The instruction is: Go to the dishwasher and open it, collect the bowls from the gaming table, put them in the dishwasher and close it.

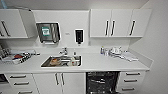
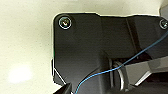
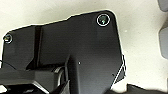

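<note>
Dark and open, the dishwasher (image 1: 102,82) gapes under the white counter (image 1: 100,63), so you are likely due for the bowls; either tool's state I cannot tell.

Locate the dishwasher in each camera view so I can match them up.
Head view: dishwasher, dark interior exposed, under the counter, lower right of the sink.
Left wrist view: pale floor beside the robot's plate.
Right wrist view: the same pale floor.
Shared landmark: that floor, between the wrist views.
</note>
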